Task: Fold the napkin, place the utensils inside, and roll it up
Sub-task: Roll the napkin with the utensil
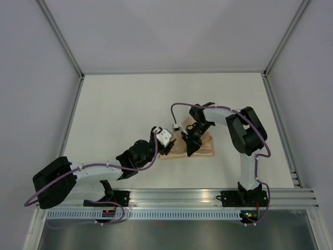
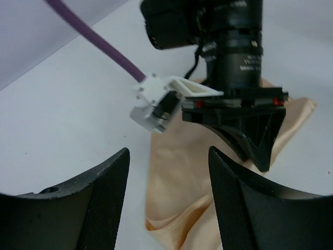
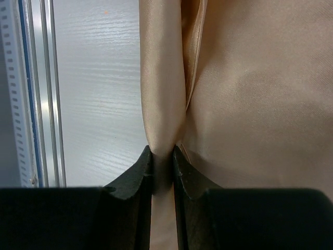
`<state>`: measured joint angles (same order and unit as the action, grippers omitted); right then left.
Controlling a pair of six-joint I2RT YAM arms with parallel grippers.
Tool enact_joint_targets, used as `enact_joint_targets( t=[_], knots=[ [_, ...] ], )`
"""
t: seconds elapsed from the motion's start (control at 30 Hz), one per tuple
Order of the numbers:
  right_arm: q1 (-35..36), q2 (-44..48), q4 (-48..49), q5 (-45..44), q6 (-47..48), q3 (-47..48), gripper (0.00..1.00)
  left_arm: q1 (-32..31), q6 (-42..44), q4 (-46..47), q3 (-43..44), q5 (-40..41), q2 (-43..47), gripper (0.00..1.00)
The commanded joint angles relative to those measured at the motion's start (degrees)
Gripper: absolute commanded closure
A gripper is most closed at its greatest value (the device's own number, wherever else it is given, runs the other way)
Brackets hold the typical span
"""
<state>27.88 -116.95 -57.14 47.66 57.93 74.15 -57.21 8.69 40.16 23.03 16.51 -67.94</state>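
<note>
Right gripper (image 1: 189,148) is down on the napkin (image 1: 204,148) with its jaws nearly closed. In the right wrist view its fingertips (image 3: 136,174) pinch a narrow raised ridge of peach cloth (image 3: 250,78), and only fabric is in the gap

The ridge runs straight away from the gripper (image 3: 162,156), with a second fold layered just beside it on the right

Left gripper (image 1: 166,149) is near the napkin's left edge with its jaws wide apart, gripping nothing. In the left wrist view a folded edge of the cloth (image 2: 182,177) shows in the gap between its fingers (image 2: 106,198), clear of the left-hand pad — can't tell whether the right-hand pad touches the cloth

That view also shows the right gripper (image 2: 258,151) pointing down onto the far part of the napkin

Napkin lies bunched and partly folded on the white table (image 1: 156,104), centre-right and near the front — between the two grippers, well short of the aluminium rail (image 1: 182,197)

The rail also shows at the left edge of the right wrist view (image 3: 41,104)
</note>
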Motion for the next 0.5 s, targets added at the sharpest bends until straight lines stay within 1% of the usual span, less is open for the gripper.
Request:
enact_joint_targets(
  t=[0.0, 0.07, 0.17, 0.2, 0.37, 0.47],
  knots=[
    [-0.2, -3.7, 0.7, -6.7, 3.2, -0.6, 0.99, -3.3, 9.6, -1.7, 0.4, 0.2, -3.6, 0.33],
    [-0.2, -4.0, 0.7, -6.8, 2.7, -0.3, 1.00, -6.3, 12.7, -2.7, 1.6, -0.3, -6.2, 0.32],
    [-0.2, -4.4, 0.7, -6.9, 2.4, 0.0, 0.99, -9.6, 15.8, -4.9, 3.8, -0.8, -12.2, 0.33],
    [-0.3, -4.5, 0.6, -6.9, 2.3, 0.2, 0.99, -11.1, 16.6, -4.9, 4.2, -0.8, -15.5, 0.33],
    [-0.5, -5.0, 0.4, -6.8, 2.1, 0.5, 1.00, -12.8, 19.9, -4.8, 8.3, -0.8, -23.0, 0.35],
    [-0.5, -5.0, 0.3, -6.7, 2.0, 0.7, 0.99, -12.8, 21.7, -2.5, 9.0, -0.1, -26.0, 0.34]
  ],
)
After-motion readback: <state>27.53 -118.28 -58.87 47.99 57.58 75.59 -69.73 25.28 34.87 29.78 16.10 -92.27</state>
